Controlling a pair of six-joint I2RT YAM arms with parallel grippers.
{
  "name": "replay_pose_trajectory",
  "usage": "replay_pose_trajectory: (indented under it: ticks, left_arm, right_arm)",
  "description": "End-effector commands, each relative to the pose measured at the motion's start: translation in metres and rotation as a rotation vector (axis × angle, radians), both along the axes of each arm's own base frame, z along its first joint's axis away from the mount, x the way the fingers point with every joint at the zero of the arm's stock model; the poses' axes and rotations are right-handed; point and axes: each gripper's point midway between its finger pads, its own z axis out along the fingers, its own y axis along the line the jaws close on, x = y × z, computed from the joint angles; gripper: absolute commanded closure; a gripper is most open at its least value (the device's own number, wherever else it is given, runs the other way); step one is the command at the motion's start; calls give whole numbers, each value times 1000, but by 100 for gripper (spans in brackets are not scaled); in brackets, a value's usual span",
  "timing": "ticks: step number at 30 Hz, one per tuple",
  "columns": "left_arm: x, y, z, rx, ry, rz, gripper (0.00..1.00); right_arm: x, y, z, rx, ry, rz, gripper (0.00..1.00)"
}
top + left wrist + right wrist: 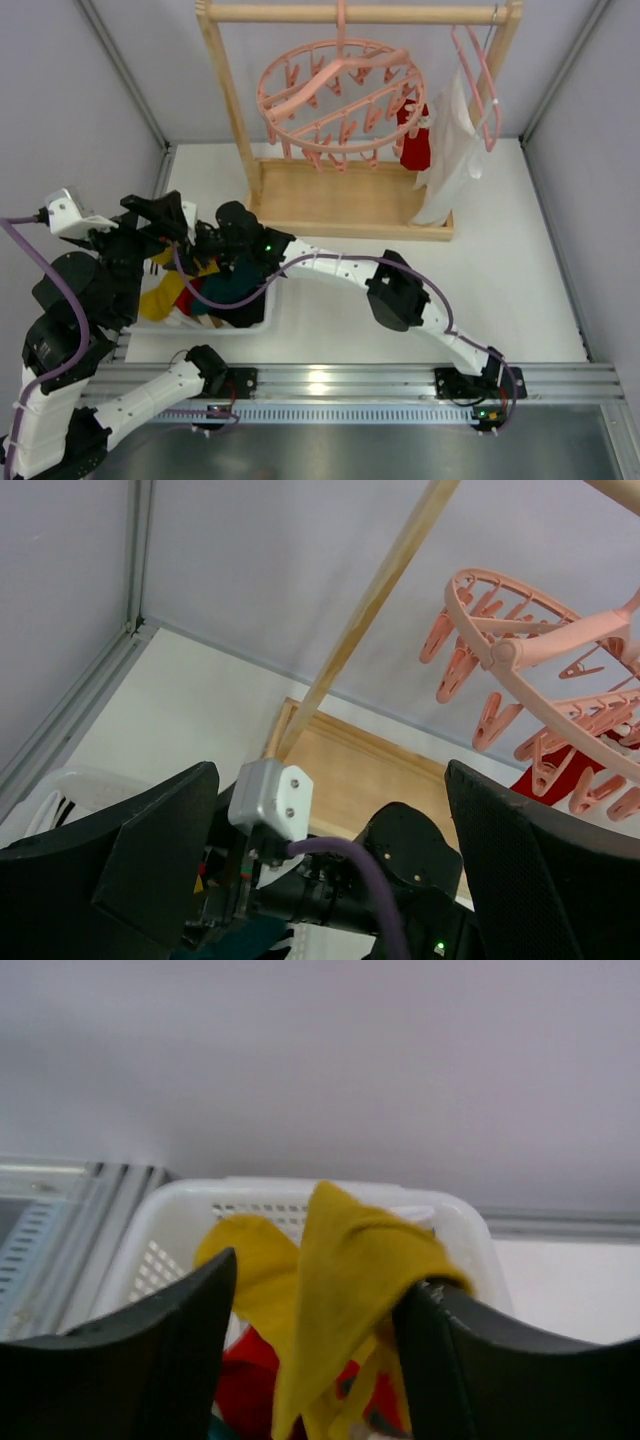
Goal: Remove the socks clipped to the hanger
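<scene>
I'm starting at the near left corner of the surface (520, 290), where a white basket (255, 325) is sitting with a heap of socks (190, 298) in yellow, red and dark teal lying in it. My right gripper (315, 1280) is hanging directly over that basket with its jaws standing well apart. A yellow sock (345, 1250) is draping over one finger rather than being pinched between the two. My left gripper (330, 770) is hovering just to the left of it, tilting up towards the far edge, with its jaws spread wide and gripping nothing.

Along the far edge a wooden rack (230, 90) is standing, and the round pink hanger (330, 80) is hanging by its hook from the top rail. One red sock (413, 135) is dangling from a clip on the hanger's right side. Just right of that, a white cloth (450, 150) is hanging on a slim pink hanger (490, 125) from the same rail.
</scene>
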Motion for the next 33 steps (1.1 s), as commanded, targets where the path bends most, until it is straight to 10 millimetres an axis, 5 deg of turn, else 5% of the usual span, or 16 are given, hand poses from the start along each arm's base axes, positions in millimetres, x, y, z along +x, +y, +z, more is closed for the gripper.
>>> replay_pose_trajectory:
  ticks: [1, 5, 8, 11, 15, 17, 20, 25, 29, 33]
  left_arm:
    - [-2, 10, -5, 19, -4, 41, 2]
    - [-3, 14, -13, 33, 3, 57, 2]
    - [-6, 16, -14, 26, -1, 58, 2]
    - [-5, 11, -15, 18, -2, 32, 2]
    - [1, -4, -21, 20, 14, -22, 2]
    - [5, -20, -24, 26, 26, -82, 2]
    - [14, -43, -30, 36, 57, -155, 2]
    - [30, -89, -40, 37, 103, -305, 2]
    - [40, -147, -41, -18, 131, -502, 2]
    - [57, -195, -33, -37, 182, -623, 2]
  right_arm:
    - [5, 12, -5, -32, -30, -35, 35]
    - [-2, 4, -5, -53, -77, -47, 27]
    - [-10, -18, 20, -15, -104, -77, 22]
    - [-15, -61, 41, 7, -110, -135, 9]
    - [-4, -115, 64, 31, -106, -278, 6]
    - [3, -141, 69, 44, -73, -345, 5]
    - [10, -206, 70, 50, -19, -467, 4]
    - [51, -300, 42, -16, 93, -734, 4]
    - [61, -377, 12, -32, 193, -883, 4]
    - [71, -431, -1, -39, 231, -1018, 5]
